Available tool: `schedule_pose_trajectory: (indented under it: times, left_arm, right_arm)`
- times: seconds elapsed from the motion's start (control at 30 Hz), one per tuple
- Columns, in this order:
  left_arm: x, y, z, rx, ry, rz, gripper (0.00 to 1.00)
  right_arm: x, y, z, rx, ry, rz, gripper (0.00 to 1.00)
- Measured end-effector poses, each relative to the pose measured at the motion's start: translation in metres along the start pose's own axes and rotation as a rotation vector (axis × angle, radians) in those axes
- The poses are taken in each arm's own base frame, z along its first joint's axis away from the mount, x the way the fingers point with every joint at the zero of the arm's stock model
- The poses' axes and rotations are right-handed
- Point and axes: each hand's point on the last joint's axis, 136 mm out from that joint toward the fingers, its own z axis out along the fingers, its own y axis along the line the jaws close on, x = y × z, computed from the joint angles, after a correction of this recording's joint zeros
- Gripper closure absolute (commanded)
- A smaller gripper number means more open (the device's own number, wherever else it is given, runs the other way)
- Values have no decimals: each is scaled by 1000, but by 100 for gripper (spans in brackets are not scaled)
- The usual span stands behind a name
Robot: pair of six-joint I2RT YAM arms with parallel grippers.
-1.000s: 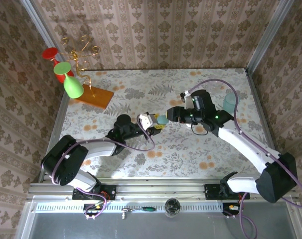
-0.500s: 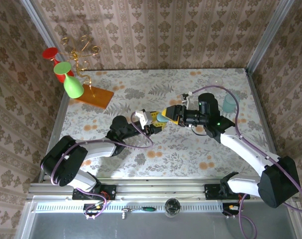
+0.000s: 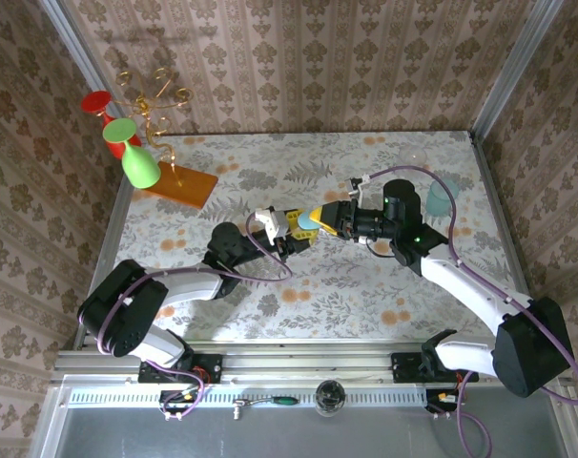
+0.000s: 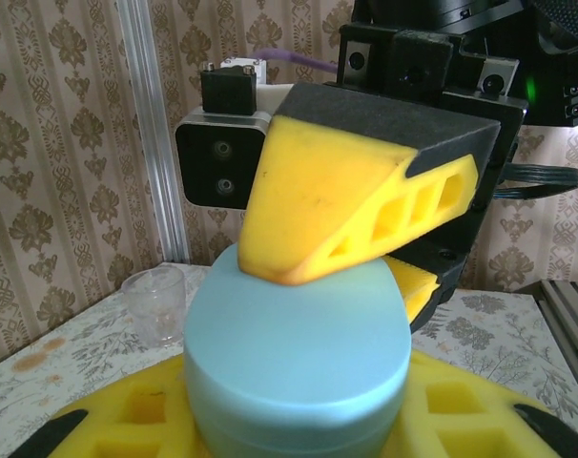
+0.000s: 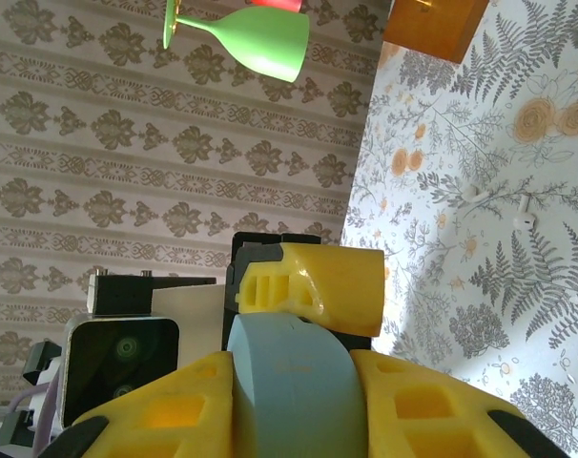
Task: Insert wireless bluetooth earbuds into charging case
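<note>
A light-blue capsule (image 3: 309,221) hangs above the middle of the table, gripped from both sides. My left gripper (image 3: 294,229) is shut on it from the left; its yellow fingers (image 4: 127,420) cradle the capsule (image 4: 299,353). My right gripper (image 3: 319,218) is shut on the same capsule (image 5: 294,382) from the right, with one yellow finger (image 4: 346,210) pressed on top and the other below. Two tiny whitish earbuds (image 5: 475,194) (image 5: 525,218) lie apart on the flowered tabletop beyond the grippers. The charging case is the light-blue capsule.
A green goblet (image 3: 136,162) and a red one (image 3: 96,101) hang on a gold wire stand with an orange base (image 3: 179,181) at the back left. A clear cup (image 3: 440,198) stands behind the right arm. Papered walls and metal posts enclose the table.
The right gripper moved left onto the light-blue capsule and closed on it. The left gripper rose while holding the capsule.
</note>
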Motion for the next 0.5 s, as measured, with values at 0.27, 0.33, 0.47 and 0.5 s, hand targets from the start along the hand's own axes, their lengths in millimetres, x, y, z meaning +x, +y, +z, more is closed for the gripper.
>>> schedule_pose_trajectory:
  times: [0.27, 0.33, 0.47, 0.5]
  left_arm:
    - [8, 9, -8, -33, 46, 3, 16]
    - [7, 12, -14, -48, 58, 12, 12]
    - [7, 15, -25, -65, 110, 50, 6]
    - [8, 13, -26, -64, 127, 58, 5]
  right_arm:
    - [-12, -15, -8, 29, -51, 13, 89]
    - [-17, -27, -15, 55, -80, 27, 89]
    - [-26, -65, -35, 144, -153, 67, 89]
    - [-26, -75, -39, 171, -166, 80, 89]
